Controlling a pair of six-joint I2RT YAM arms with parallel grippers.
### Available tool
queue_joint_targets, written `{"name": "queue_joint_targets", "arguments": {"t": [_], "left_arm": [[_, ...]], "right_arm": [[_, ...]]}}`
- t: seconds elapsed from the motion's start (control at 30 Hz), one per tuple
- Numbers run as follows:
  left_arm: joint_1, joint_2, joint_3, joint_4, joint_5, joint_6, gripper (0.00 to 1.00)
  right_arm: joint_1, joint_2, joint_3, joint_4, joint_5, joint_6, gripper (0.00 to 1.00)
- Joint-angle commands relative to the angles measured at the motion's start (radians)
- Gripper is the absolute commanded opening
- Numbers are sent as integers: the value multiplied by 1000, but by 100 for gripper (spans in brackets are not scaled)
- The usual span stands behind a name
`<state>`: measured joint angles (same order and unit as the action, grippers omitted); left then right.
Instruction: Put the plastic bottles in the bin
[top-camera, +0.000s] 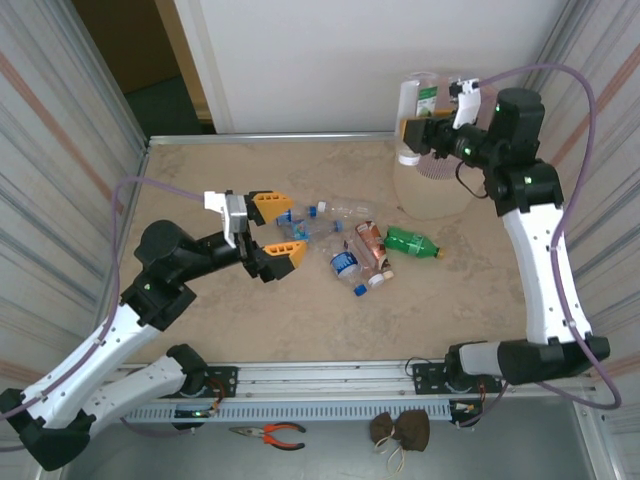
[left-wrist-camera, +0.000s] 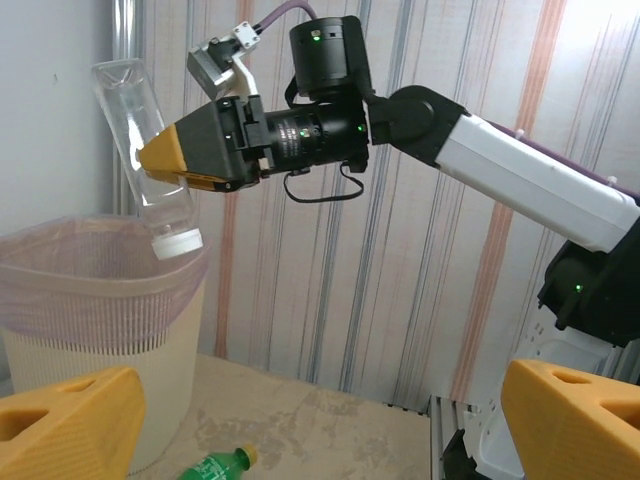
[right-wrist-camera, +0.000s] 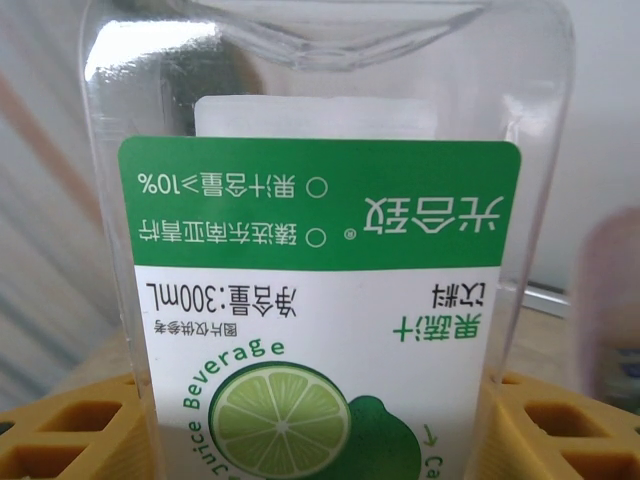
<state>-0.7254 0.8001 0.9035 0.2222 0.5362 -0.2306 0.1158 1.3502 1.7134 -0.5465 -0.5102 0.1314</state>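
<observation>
The right gripper is held at about 2 o'clock on the table, its yellow jaws clamped on the sides of a clear plastic bottle. The bottle is carried upside down and slightly tilted, with its white cap pointing down just above the pink bag liner of the beige bin. In the right wrist view, a green and white label is seen on this bottle. "Juice Beverage" is read in an arc over a pictured lime slice, while "300mL", "10%" and rows of Chinese characters appear inverted. The yellow fingers are pressed against the bottle on both sides. The left gripper is held at about 9 o'clock from the table's centre, with its jaws wide apart and nothing between them. The remaining bottles are heaped at the middle of the table, just beyond the open fingers; blue caps, a blue label and a reddish-brown label are made out, but their writing is too small to read. A green bottle with an orange cap is laid on its side at 3 o'clock from the heap, near the foot of the bin.
</observation>
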Motion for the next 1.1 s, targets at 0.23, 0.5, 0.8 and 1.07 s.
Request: {"name": "queue_joint_targets", "arguments": {"t": [0.23,0.5,0.8,1.07], "left_arm": [[12,-12,-12,-34,-23,25,92],[14,-17,-23,-32,-34,12,92],[15,-21,-49,-18,-48,-7,92],[14,-13,-74,10,-65,-31,92]], "right_arm": [[-122,259,301,-187,120,-191,49],[-136,441,452,-309,174,-288,51],[-140,617,567,-430,133,-325,51],[-140,721,580,-543,95,-316,52]]}}
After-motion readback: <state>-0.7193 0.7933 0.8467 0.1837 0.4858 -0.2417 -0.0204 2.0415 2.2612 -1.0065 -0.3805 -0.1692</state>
